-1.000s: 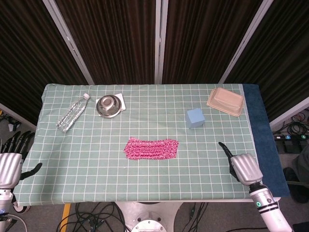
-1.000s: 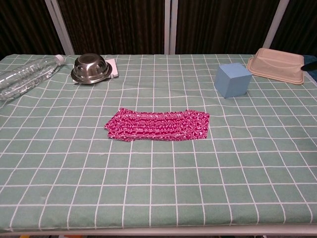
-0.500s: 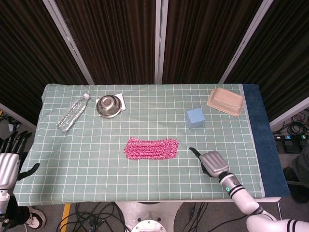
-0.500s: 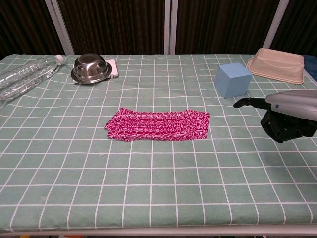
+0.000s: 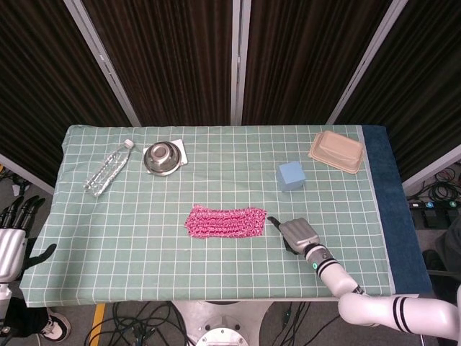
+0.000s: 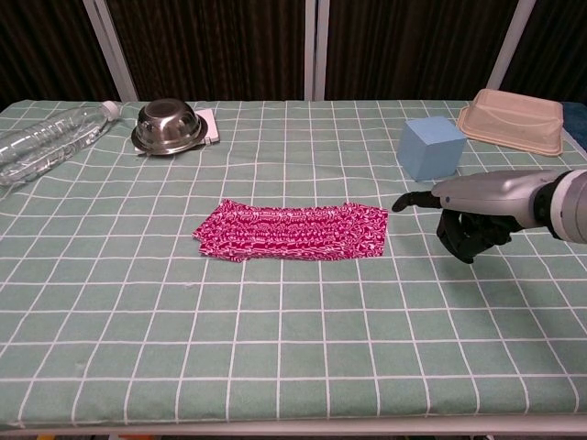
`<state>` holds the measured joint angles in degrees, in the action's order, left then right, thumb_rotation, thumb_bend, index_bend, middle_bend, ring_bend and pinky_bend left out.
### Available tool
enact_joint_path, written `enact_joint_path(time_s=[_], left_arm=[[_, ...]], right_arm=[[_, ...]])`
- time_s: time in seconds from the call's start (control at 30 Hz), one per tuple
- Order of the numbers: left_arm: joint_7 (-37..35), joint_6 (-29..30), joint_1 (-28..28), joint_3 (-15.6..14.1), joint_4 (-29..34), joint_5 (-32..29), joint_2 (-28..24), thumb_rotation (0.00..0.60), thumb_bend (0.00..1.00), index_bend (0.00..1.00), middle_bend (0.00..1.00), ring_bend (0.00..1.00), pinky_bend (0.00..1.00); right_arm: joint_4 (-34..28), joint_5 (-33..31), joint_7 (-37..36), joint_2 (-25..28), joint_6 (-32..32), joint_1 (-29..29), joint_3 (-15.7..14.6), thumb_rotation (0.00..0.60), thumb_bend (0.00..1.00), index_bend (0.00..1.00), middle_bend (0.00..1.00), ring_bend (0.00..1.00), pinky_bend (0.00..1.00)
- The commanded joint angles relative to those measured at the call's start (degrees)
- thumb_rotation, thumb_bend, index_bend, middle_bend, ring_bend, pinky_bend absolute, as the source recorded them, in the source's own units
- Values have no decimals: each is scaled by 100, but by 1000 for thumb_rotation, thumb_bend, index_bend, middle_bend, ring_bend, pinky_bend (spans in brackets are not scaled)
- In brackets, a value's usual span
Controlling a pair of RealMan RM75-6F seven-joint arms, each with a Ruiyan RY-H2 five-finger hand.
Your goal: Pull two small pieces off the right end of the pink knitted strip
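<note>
Knitted strip mid-table, right robot hand just right of it.

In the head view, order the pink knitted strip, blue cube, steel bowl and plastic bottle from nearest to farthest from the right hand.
From the right hand:
1. Pink knitted strip, just to its left.
2. Blue cube, behind it.
3. Steel bowl, far back left.
4. Plastic bottle, left edge.

water bottle: base cut off | left hand: partly cut off
</note>
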<state>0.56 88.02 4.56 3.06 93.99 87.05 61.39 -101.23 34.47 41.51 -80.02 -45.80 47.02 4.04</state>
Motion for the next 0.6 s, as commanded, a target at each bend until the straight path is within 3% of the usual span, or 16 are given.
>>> enact_joint_path(time_s=[0.03, 0.6], left_arm=[[-39, -1, -15, -14, -35, -4, -6, 600, 191, 92, 82, 0, 137], [-320, 74, -103, -26, -212, -21, -54, 600, 191, 94, 82, 0, 137]], right_arm=[[75, -316, 179, -185, -99, 282, -110, 600, 1000, 0, 880, 870, 762], [354, -975, 203, -612, -242, 947, -373, 600, 1000, 0, 880, 870, 762]])
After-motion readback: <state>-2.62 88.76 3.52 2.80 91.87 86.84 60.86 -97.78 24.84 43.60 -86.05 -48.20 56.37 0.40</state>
